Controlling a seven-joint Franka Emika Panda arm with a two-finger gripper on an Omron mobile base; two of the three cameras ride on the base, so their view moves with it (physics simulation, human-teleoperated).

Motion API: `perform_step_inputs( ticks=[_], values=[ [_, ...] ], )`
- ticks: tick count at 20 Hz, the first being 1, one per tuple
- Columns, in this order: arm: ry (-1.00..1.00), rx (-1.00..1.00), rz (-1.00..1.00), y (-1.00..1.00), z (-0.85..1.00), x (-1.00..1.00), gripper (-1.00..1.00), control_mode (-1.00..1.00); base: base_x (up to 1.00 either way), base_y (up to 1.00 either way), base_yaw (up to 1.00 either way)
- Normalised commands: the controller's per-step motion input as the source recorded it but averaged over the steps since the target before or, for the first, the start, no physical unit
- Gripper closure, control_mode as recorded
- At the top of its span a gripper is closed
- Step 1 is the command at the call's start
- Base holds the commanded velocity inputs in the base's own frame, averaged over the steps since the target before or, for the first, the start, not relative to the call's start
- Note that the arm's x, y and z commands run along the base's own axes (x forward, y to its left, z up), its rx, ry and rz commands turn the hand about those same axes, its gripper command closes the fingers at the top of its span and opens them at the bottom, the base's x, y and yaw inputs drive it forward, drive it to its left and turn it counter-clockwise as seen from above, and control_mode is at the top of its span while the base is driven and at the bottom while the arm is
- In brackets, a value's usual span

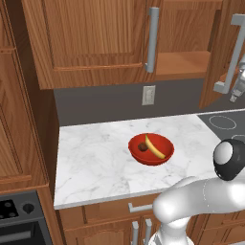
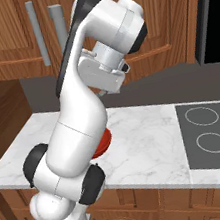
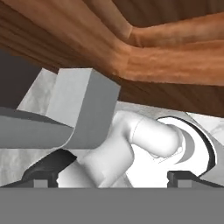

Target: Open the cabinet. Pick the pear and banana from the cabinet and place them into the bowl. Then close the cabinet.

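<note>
I have the gripper (image 3: pixel 113 176) spread wide and empty, up against the open cabinet door's grey bar handle (image 3: pixel 83 107). Well below it, banana (image 1: pixel 154 147) and pear (image 1: pixel 143 147) lie in the red bowl (image 1: pixel 162 159).

One bowl (image 1: pixel 151 149), one banana (image 1: pixel 154 146), one pear (image 1: pixel 143 147), two cabinet (image 1: pixel 91 43) doors.

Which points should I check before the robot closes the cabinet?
1. Pear in bowl: ok.
2. Banana in bowl: ok.
3. Cabinet shut: not ok, right door stands open.
4. Pincer open and holding nothing: ok.
5. Pincer near the door handle: ok.
6. Pincer touching the handle: cannot tell.
</note>
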Motion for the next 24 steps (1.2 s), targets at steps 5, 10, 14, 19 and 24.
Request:
perform_step_inputs(
  ticks=[5,10,14,19,24],
  values=[
    [-0.14,0.00,0.00,0.00,-0.03,-0.40,-1.00,-1.00,0.00,0.00,0.00],
    [-0.56,0.01,-0.01,0.00,0.27,-0.40,-1.00,-1.00,0.00,0.00,0.00],
    [-0.61,0.02,-0.05,0.00,0.54,-0.08,-1.00,-1.00,0.00,0.00,0.00],
    [-0.46,0.11,-0.04,0.11,0.16,0.13,-1.00,-1.00,0.00,0.00,0.00],
    [-0.27,0.10,-0.07,0.49,0.01,0.53,-1.00,-1.00,0.00,0.00,0.00]
  ],
)
